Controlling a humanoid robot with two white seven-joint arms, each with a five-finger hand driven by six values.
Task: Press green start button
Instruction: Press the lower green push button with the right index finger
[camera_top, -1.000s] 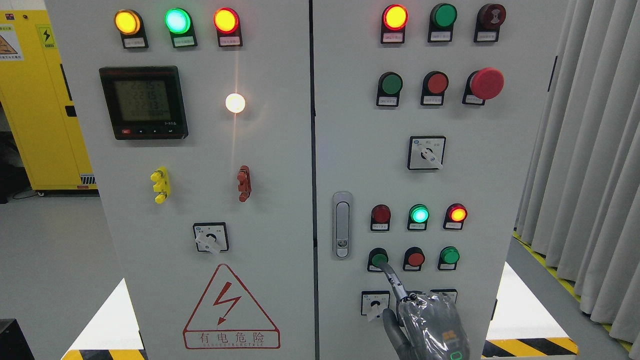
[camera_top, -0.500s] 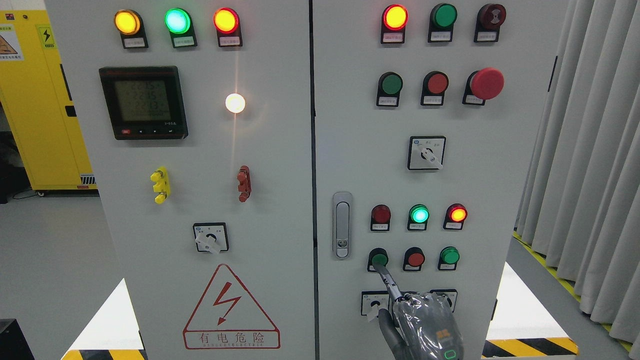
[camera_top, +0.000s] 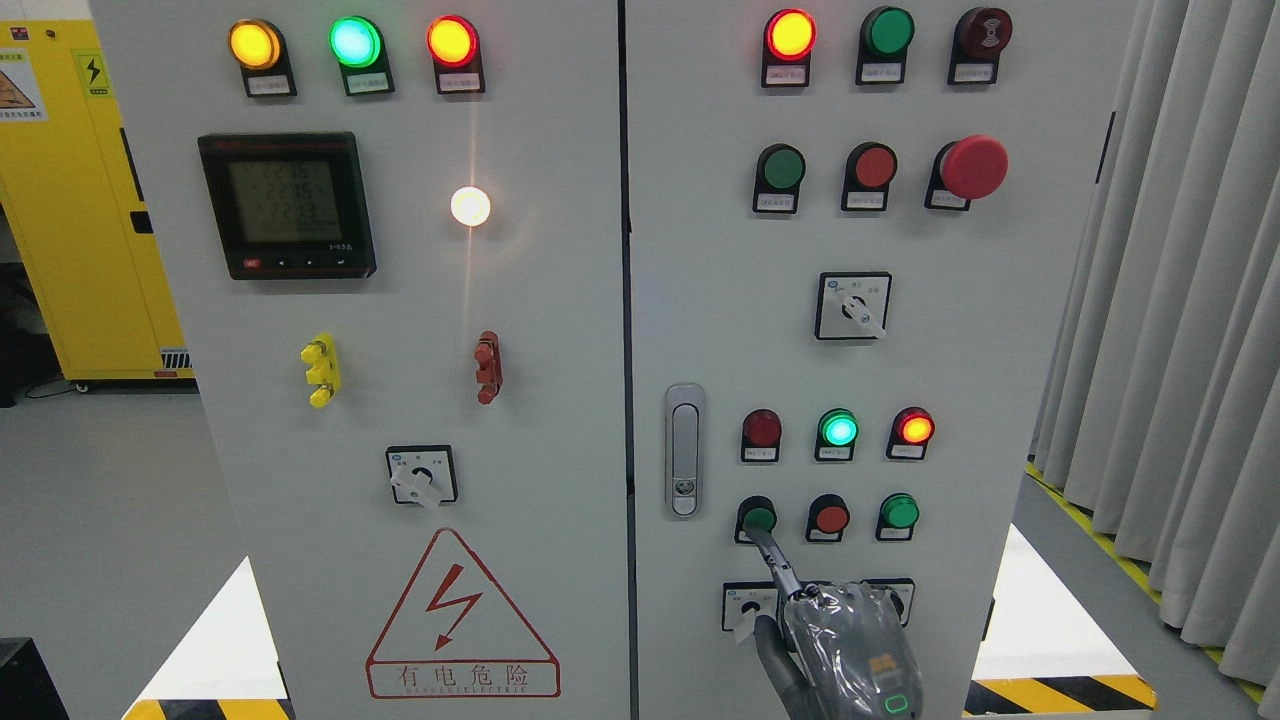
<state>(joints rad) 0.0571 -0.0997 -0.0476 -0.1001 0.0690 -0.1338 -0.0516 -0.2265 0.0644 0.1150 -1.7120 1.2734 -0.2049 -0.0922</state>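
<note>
Since a second ago the right hand (camera_top: 850, 650) has drifted slightly left, index finger (camera_top: 772, 556) extended, tip at the green start button (camera_top: 757, 518), other fingers curled, holding nothing. Button sits low on the cabinet's right door (camera_top: 1000, 350), leftmost of its row near the latch edge. Likely a stiff, spring-loaded, smooth round plastic cap: press square on its centre, no grip.

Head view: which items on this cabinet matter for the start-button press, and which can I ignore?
In play:
- green button, lower row left
- right hand, index fingertip at that button's lower edge

Ignore:
- red button
- green lamp
- door latch
- emergency stop
- meter display
</note>
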